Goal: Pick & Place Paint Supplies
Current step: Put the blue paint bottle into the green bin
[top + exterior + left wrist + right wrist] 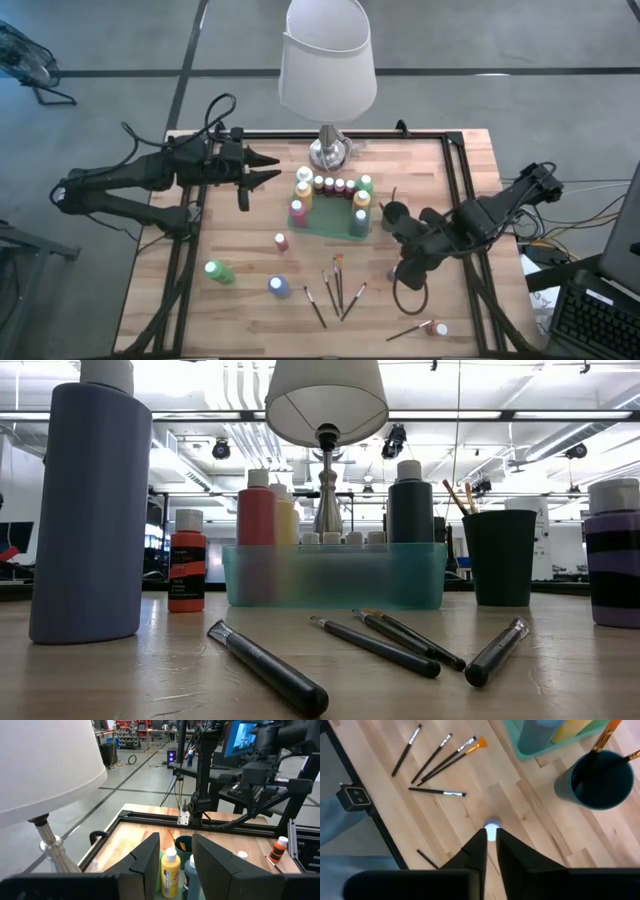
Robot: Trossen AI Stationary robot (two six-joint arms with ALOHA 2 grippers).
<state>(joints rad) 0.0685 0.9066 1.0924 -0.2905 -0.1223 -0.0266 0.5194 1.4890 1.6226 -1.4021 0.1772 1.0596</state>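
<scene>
A teal tray (322,222) near the lamp holds several white-capped paint bottles. Loose bottles stand on the wood: red (281,241), green (218,271), blue (279,287) and maroon (438,328). Several thin brushes (335,288) lie flat near the near edge, and one (408,330) lies beside the maroon bottle. A dark cup (395,212) holds more brushes. My left gripper (268,170) hovers open left of the tray; a yellow bottle (170,872) shows beyond its fingers. My right gripper (397,270) points down near the cup, nearly shut above a small bottle. My right gripper (491,834) hovers empty over the white cap (491,829) of a small bottle, coming from above and pointing down. The bottle stands on the table.
A white-shaded lamp (327,60) on a silver base (328,152) stands at the far edge behind the tray. A black frame rail (455,190) runs along the table's right side. Bare wood lies between the tray and the brushes.
</scene>
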